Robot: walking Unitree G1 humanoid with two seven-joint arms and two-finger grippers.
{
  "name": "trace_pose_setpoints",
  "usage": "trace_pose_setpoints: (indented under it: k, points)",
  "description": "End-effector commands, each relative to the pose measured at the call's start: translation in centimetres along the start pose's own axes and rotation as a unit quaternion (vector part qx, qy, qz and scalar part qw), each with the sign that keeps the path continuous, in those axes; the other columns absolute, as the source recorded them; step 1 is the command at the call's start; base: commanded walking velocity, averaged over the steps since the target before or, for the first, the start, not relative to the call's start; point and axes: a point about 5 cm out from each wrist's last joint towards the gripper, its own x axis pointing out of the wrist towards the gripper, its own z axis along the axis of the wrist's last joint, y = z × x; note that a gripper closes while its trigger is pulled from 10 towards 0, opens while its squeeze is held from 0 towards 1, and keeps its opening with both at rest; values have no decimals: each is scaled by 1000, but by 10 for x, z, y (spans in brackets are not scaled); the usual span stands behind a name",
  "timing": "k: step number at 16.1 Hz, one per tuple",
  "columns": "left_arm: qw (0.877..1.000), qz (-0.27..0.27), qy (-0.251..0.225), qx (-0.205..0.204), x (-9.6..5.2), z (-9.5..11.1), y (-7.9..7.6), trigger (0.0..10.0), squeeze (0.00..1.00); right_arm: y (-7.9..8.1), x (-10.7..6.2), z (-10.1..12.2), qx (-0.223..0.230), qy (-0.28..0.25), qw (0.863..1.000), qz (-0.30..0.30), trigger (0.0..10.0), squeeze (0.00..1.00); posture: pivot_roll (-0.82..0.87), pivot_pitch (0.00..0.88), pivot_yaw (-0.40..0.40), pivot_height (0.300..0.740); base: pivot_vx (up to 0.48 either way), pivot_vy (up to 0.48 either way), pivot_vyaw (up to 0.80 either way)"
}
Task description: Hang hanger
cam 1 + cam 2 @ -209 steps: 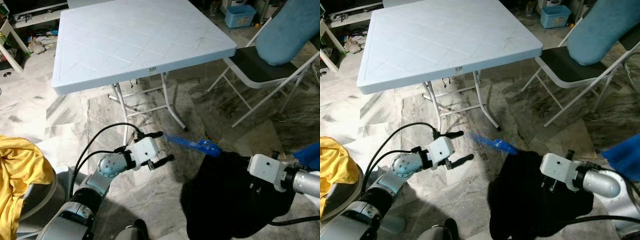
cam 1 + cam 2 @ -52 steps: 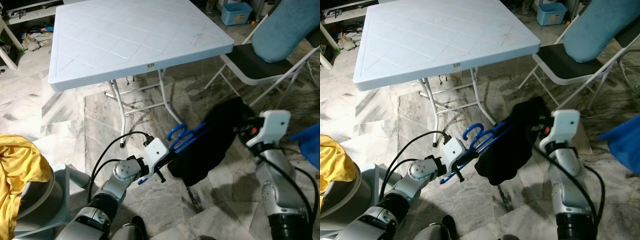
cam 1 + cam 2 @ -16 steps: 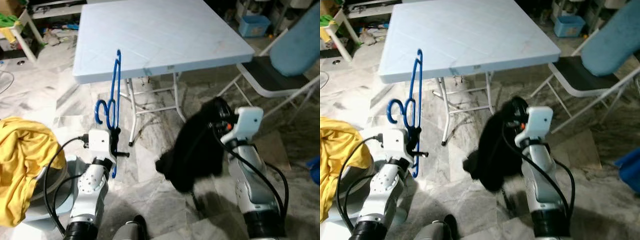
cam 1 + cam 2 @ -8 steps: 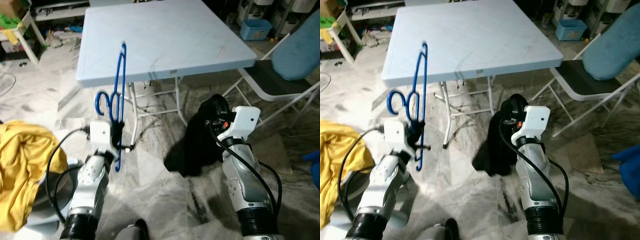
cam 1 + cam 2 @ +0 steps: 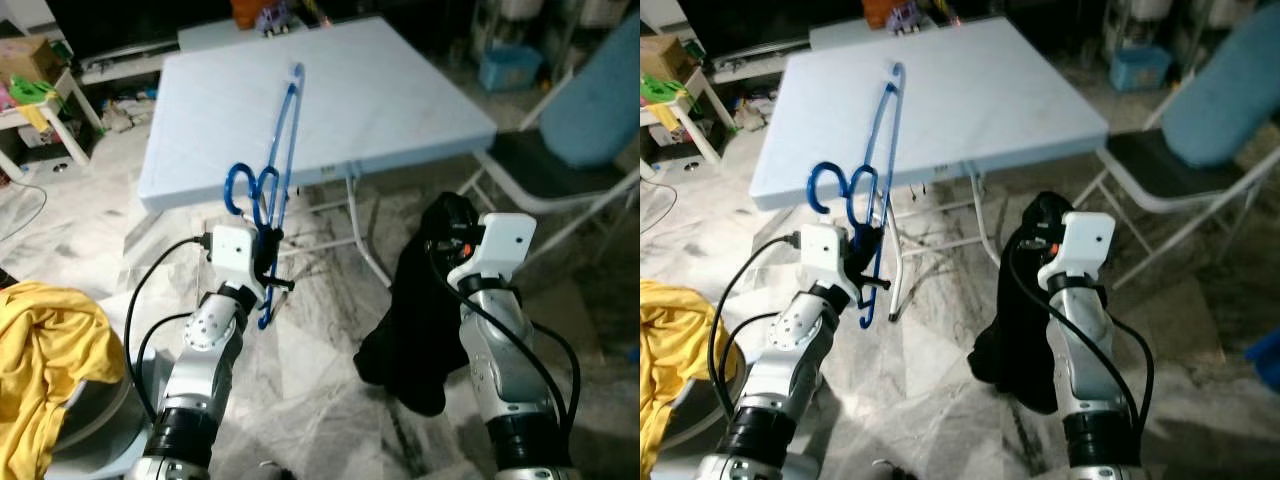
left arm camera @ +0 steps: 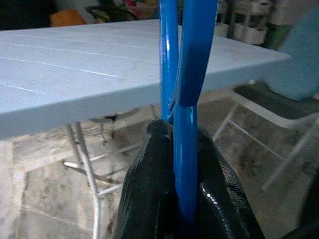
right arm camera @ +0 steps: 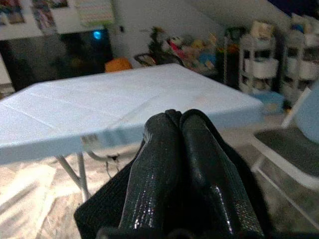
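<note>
A blue plastic hanger (image 5: 272, 175) stands nearly upright, its hook (image 5: 243, 190) curling to the left and its long arm reaching up in front of the white table. My left gripper (image 5: 268, 262) is shut on its lower part; the left wrist view has both black fingers (image 6: 149, 184) pressed against the blue bar (image 6: 187, 134). A black garment (image 5: 418, 320) hangs limp from my right gripper (image 5: 450, 222), which is shut on its top. In the right wrist view the two fingers (image 7: 164, 164) are closed together over the black cloth (image 7: 104, 211).
A white folding table (image 5: 410, 90) stands ahead with thin metal legs (image 5: 365, 235). A folding chair with a teal cushion (image 5: 590, 90) is at the right. A yellow cloth (image 5: 45, 370) lies over a grey basket (image 5: 100, 425) at the lower left. Marble floor lies between.
The head camera has shifted, so the table sits lower in the view. My left gripper has raised and tilted the hanger to the right. The black garment still hangs from my right gripper.
</note>
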Motion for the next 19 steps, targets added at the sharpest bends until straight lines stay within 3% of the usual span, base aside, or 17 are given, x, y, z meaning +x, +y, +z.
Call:
trace_pose_setpoints:
  k: [1, 4, 6, 12, 19]
  points:
    - [1000, 21, -12, 16, -2, 13, 14, 10000, 0, 16, 9, 27, 12, -49, 998, 36, 10000, 0, -20, 111, 62, 740, 428, 0, 594]
    - [1000, 15, -20, 12, -5, 17, 9, 10000, 0, 14, 8, 32, 2, -57, 997, 51, 10000, 0, -1, 113, 52, 740, 428, 0, 525]
    - [999, 54, -11, 1, -8, 12, 22, 10000, 0, 14, 9, 30, 10, -50, 998, 49, 10000, 0, 19, 92, 40, 740, 428, 0, 0]
    - [998, 63, 4, 0, -7, 6, 31, 10000, 0, 23, 15, 25, 28, -39, 998, 45, 10000, 0, 50, 60, 39, 740, 428, 0, -273]
    - [998, 56, -2, -5, -1, 6, 20, 10000, 0, 32, 25, 34, 17, -57, 996, 64, 10000, 0, 27, 75, 33, 740, 427, 0, -171]
